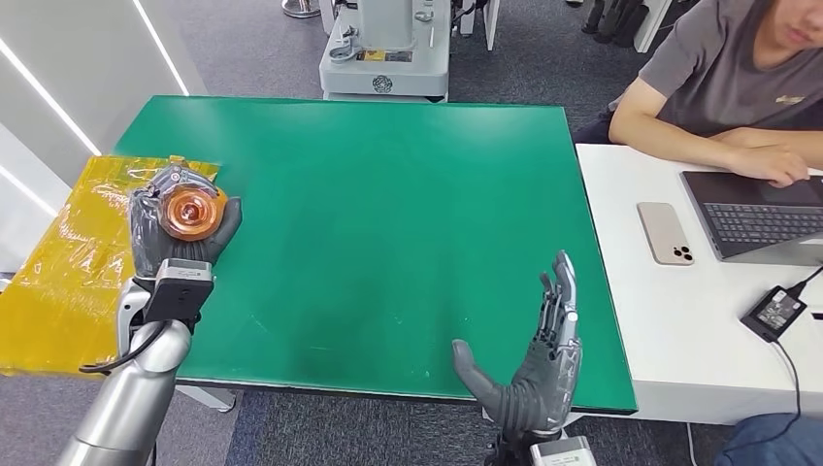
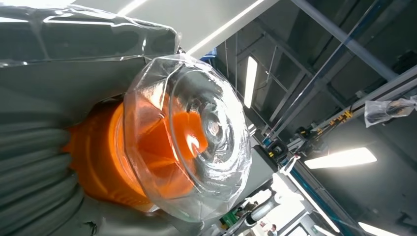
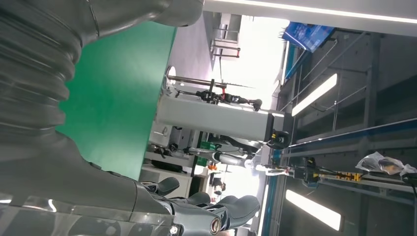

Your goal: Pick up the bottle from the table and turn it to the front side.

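My left hand grips a clear bottle with orange contents, lifted over the table's left end, its round base turned up toward my head. In the left wrist view the bottle bulges out of the hand, clear ridged base outward, orange showing through. My right hand stands open over the green table near its front right edge, fingers straight and apart, thumb out to the left, nothing in it. In the right wrist view the right hand lies beside the green surface.
A yellow plastic sheet lies on the left end of the table. On the white desk to the right sit a phone, a laptop and a power adapter. A person sits there, hand on the laptop. A grey machine base stands behind the table.
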